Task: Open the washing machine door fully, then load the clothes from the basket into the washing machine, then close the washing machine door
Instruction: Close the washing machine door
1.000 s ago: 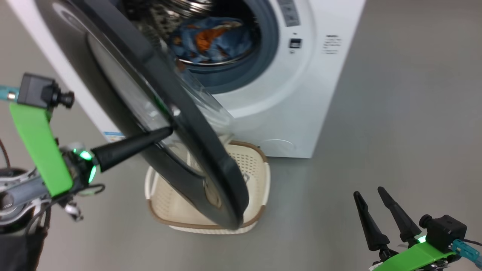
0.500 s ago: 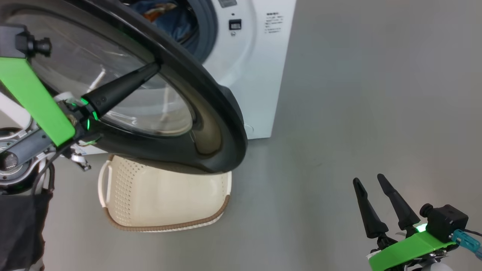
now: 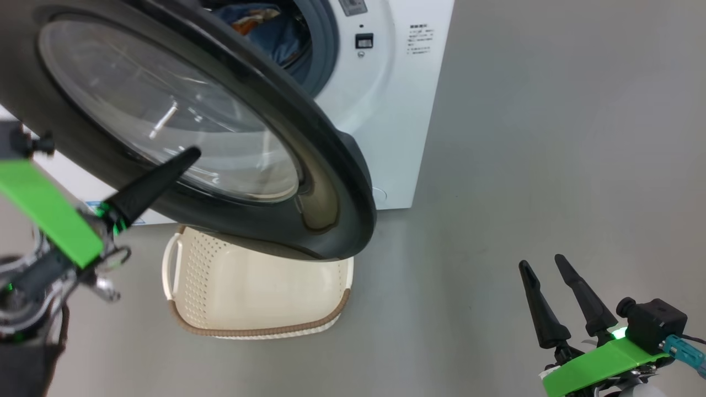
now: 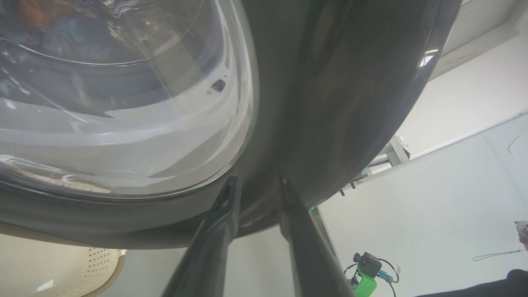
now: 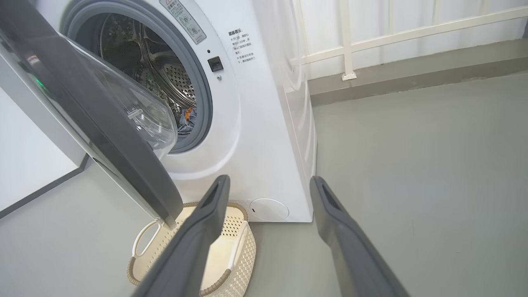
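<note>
Fingers of the left gripper [image 4: 255,187] stand slightly parted with nothing between them, tips in front of the dark rim of the washing machine door [image 3: 331,165]; whether they touch it is unclear. The arm slants up from below the door's left side, cut off at the frame edge. The right gripper [image 3: 541,262], spread wide and empty, sits well right of the door. Behind the door, the clothes [image 3: 270,33] lie mostly hidden in the washing machine [image 3: 397,110]. Beneath the door, the basket [image 3: 248,286] is half covered.
</note>
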`<state>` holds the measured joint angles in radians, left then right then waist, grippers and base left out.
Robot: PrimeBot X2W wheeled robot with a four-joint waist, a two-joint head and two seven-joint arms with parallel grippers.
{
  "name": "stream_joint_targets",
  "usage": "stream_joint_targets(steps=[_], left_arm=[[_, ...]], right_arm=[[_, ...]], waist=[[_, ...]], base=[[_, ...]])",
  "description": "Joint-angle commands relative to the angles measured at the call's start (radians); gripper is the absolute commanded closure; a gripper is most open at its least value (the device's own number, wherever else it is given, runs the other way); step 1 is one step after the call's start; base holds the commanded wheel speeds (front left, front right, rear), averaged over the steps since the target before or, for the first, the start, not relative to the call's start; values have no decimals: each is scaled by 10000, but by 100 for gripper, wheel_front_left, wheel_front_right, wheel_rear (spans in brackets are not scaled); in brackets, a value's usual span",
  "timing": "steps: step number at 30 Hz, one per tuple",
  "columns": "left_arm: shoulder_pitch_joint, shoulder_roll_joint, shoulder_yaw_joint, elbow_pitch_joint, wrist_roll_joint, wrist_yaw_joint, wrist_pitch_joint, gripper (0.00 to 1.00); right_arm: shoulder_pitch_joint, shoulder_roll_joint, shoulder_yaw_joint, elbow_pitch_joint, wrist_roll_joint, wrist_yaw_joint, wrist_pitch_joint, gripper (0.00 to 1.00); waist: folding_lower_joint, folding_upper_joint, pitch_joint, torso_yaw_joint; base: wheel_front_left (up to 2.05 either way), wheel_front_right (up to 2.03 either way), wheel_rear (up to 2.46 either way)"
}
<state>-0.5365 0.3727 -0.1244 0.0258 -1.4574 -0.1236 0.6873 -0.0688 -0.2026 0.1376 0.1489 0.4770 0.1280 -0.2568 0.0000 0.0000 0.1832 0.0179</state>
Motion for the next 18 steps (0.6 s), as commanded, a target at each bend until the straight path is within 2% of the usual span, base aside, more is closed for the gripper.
stream_joint_targets(steps=[1,2,3,4,12,18], left_arm=[[38,534,438,-238,44,-71,-178,38],[255,585,461,-224,54,-71,-342,14],[470,662,482,-205,124,-71,-544,3],[922,672,596,-87,31,-71,-953,0],[2367,991,465,166,369,-71,-2436,0],[3378,1336,43,405,802,-71,-4051,0]], right_arm=[[-138,-152,216,-191,-118,27,-49,0],[-116,-169,215,-184,-115,27,-49,0],[-92,-188,225,-177,-114,27,-49,0],[-22,-217,237,-165,-108,27,-49,0],[225,-411,179,-137,-21,27,-49,0],[431,-571,95,-111,41,27,-49,0]], waist=[[0,0,-124,124],[0,0,-158,158],[0,0,-206,192],[0,0,-292,246],[0,0,-492,399],[0,0,-599,302]], base=[[0,0,0],[0,0,0],[0,0,0],[0,0,0],[0,0,0],[0,0,0]])
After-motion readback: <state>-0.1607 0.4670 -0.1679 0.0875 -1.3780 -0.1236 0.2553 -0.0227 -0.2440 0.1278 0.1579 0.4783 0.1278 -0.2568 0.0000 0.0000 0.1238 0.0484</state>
